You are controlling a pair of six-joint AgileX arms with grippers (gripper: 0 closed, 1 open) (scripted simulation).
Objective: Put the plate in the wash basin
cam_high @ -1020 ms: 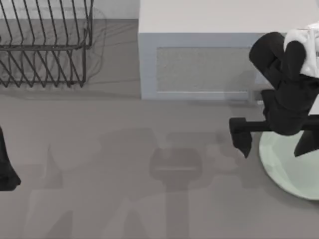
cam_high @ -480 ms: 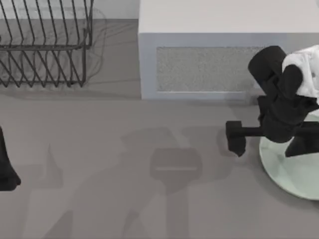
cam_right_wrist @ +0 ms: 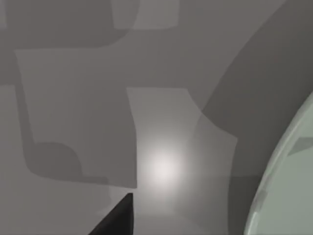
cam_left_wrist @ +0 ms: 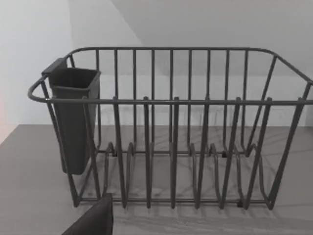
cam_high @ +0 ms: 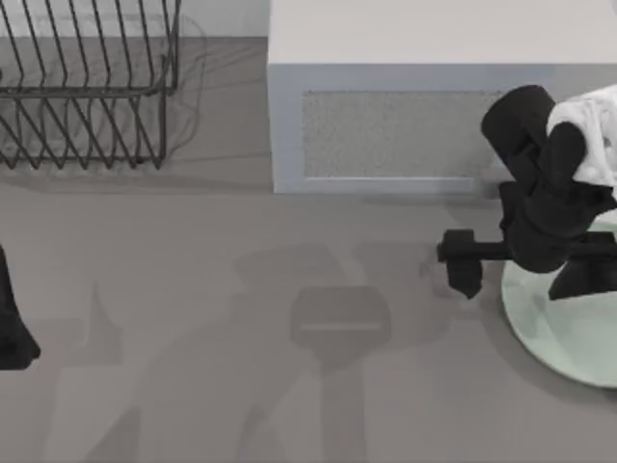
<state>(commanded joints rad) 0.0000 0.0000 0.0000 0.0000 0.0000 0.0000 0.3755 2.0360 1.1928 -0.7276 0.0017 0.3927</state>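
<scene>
Reaching for the plate

My right gripper (cam_high: 525, 280) hangs open across the edge of the big round pale-green plate (cam_high: 569, 333), flat at the table's right. It looks smooth and slippery, so I should pinch its rim.

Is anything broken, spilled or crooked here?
Nothing stands out. The plate lies flat and whole on the table's right side, partly under the right gripper. The dish rack stands upright at the back left, beside the microwave. No spills show. The left arm sits parked at the left edge.
</scene>
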